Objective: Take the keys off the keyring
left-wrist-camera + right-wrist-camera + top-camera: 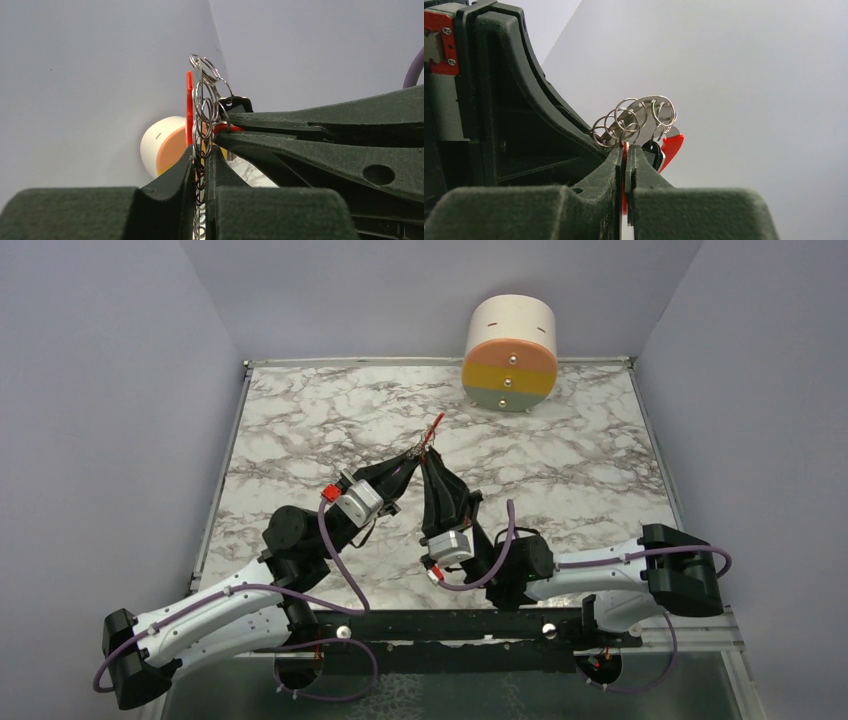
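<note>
Left tool (202, 156) clamps the keyring (204, 112); right tool (626, 150) pinches the red-headed key (227, 128) beside it.

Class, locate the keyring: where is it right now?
In the top view the keyring is held above mid-table, clamped in the left gripper beside the right gripper, which pinches the red-headed key, just short of the round striped container.
</note>
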{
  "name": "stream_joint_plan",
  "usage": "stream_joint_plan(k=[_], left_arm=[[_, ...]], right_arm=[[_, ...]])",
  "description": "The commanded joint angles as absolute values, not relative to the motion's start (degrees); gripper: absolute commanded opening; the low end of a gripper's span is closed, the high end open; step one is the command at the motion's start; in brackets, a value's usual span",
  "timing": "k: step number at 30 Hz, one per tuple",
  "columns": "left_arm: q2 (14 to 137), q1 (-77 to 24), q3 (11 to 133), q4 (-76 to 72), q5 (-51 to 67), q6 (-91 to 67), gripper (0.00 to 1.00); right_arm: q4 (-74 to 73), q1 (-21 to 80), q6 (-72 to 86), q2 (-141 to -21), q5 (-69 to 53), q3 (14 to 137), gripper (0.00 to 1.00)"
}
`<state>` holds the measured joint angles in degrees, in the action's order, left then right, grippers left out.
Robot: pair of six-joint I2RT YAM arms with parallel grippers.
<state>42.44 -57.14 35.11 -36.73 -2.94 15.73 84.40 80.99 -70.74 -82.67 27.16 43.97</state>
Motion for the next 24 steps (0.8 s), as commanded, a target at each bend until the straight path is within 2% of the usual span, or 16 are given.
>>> stream_joint_plan(k=[1, 8, 24], left_arm=[[41.7, -57.7, 35.7, -38.4, -2.4, 15.5, 0.00], [41.5, -57.7, 35.3, -37.9, -7.2, 17.9, 0.00], [41.6, -57.7, 34.8, -36.7, -8.8, 18.6, 0.00]], right_arm=[[102.0, 80.8, -72.1, -81.3, 28.0, 43.3, 0.02], [102.1, 80.8, -78.8, -79.9, 30.5, 42.0, 0.02], [102.1, 80.9, -87.5, -76.9, 30.1, 41.7, 0.01]])
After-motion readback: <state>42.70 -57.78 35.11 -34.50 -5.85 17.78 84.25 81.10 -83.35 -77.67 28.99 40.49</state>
